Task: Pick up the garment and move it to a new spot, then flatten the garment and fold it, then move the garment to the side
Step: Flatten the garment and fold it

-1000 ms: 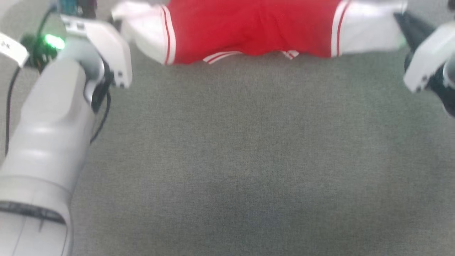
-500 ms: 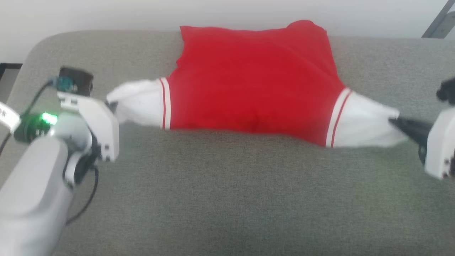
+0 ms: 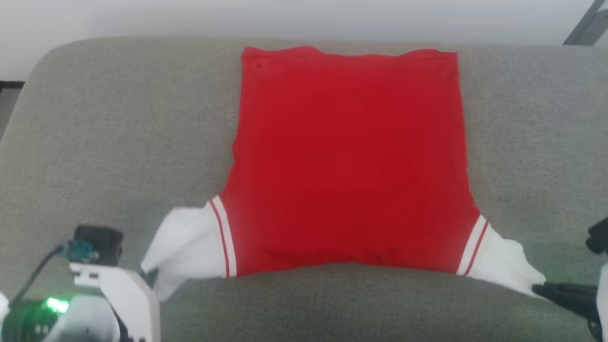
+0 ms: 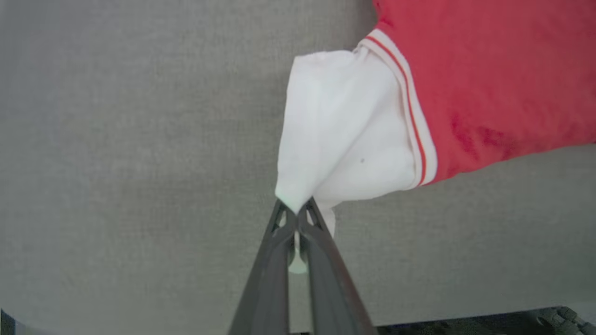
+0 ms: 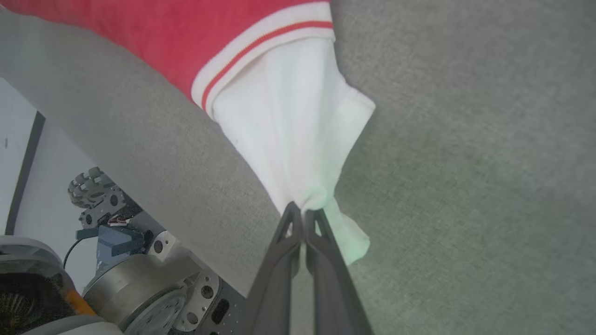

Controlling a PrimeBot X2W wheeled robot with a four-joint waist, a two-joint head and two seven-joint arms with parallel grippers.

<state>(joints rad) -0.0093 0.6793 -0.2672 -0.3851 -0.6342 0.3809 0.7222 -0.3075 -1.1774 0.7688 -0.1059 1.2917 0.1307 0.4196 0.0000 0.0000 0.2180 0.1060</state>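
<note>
My left end effector and right end effector clench both sleeves of the soft red fabric shirt, spread ahead toward the far edge (grey cushion).

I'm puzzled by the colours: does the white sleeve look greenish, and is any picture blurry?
Head view: slightly soft; a green light glows on the left arm, and the garment's right sleeve is faintly green. Right wrist view: green cast on the sleeve tip at the right gripper and on the grey cushion. Left wrist view: faintly green, slightly soft at the left gripper, hazy upper left corner.
</note>
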